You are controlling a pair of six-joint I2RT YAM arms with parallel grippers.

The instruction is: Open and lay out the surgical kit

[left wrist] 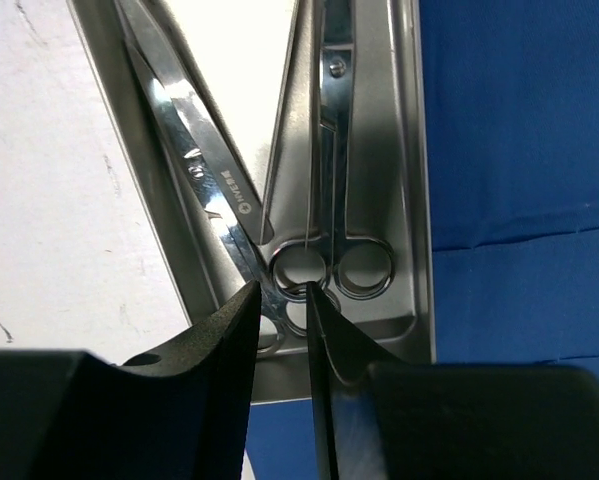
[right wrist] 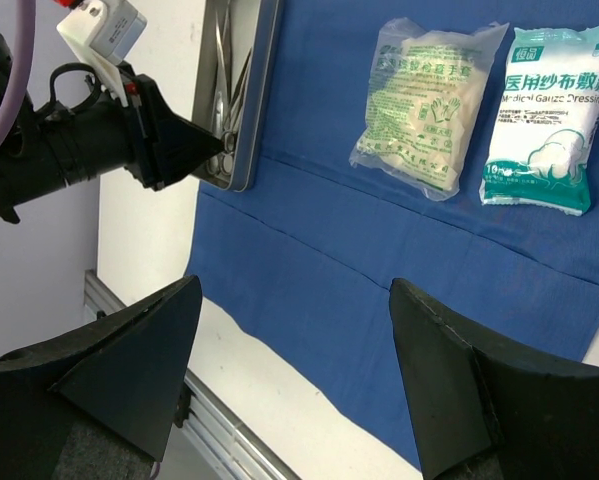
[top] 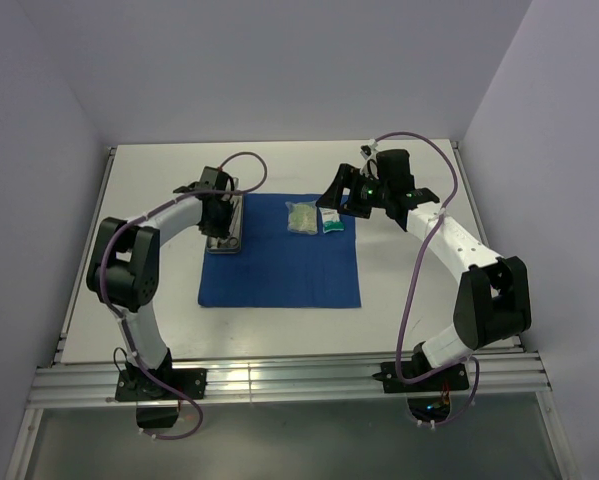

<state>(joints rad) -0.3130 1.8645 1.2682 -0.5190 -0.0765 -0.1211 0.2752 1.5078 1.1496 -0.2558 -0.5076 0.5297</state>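
The royal-blue cloth (top: 279, 265) lies unfolded and flat on the white table. The steel tray (top: 226, 232) sits on its left edge and holds two ring-handled scissors (left wrist: 364, 268) (left wrist: 229, 190) and thin tweezers. My left gripper (top: 221, 215) hangs low over the tray's near end. Its fingers are a narrow gap apart at the scissor rings (left wrist: 281, 290) and hold nothing. It also shows in the right wrist view (right wrist: 217, 145). A whitish packet (right wrist: 424, 100) and a green-white gauze packet (right wrist: 544, 120) lie side by side on the cloth's far part. My right gripper (right wrist: 294, 290) is wide open and empty above the cloth.
White table surface (top: 149, 200) surrounds the cloth. An aluminium rail (top: 279, 380) runs along the near edge and also shows in the right wrist view (right wrist: 209, 430). Walls close in the left, back and right sides.
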